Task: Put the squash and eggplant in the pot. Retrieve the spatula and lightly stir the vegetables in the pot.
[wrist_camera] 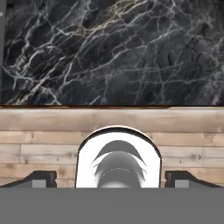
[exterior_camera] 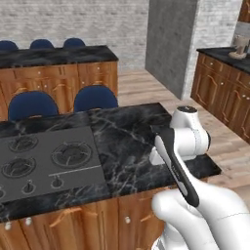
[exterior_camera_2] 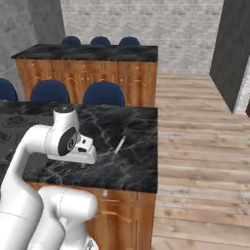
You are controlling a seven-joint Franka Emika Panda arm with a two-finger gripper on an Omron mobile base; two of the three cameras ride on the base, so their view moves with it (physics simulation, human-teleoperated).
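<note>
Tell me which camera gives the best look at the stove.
The left base view: most of the stove lies in plain sight there, with its burners and knobs easy to see. The right base view catches a few burners at its left edge. The hand view looks down at the marble counter and the floor.

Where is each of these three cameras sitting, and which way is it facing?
Left base view: behind the arm's left, looking down over the stove and black counter; the white arm rises lower right.
Right base view: behind its right, over the same counter; the arm rises lower left.
Hand view: on the hand, facing the counter's edge; the gripper sits at the bottom, open.
Both base views share the blue chairs.
</note>
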